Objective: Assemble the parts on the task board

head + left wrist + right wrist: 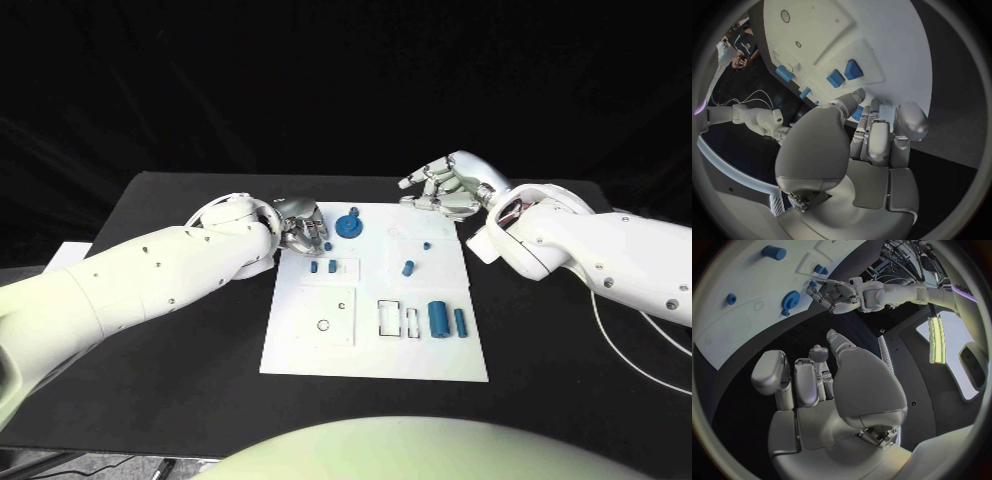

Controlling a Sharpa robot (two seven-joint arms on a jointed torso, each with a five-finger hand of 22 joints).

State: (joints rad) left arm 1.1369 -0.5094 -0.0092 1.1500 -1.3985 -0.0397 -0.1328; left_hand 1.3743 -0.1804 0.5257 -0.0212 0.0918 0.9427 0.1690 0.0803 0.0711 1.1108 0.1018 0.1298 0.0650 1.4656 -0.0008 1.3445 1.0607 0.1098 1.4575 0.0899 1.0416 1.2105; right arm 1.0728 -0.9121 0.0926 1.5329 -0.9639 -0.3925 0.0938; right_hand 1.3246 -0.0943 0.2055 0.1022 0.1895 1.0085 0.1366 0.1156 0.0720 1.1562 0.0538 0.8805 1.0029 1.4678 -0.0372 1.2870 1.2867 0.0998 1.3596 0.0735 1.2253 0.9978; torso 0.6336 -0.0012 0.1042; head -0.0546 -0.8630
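From the head camera, a white task board [310, 350] lies in the middle of a black bench [173, 200], with small blue parts spread over its far half and right side: a gear [351, 228] near the far edge, two small blocks [325, 267] just left of centre, a peg [408, 267] in the middle, and two rods [450, 322] lying beside rectangular slots toward the right edge. The left hand [300, 236] rests at the board's far left corner, fingers curled over a small blue part there; whether it grips that part I cannot tell. The right hand [444, 190] hovers beyond the board's far right corner, fingers curled inward and seemingly holding nothing, probably waiting its turn. From the left wrist camera, the left hand [873, 135] has its fingers [911, 120] bent down at the board's edge, close to the two blocks [844, 74], a glimpse of blue between the fingers. From the right wrist camera, the right hand [817, 385] shows fingers [770, 375] folded with nothing inside, well apart from the gear [791, 299].
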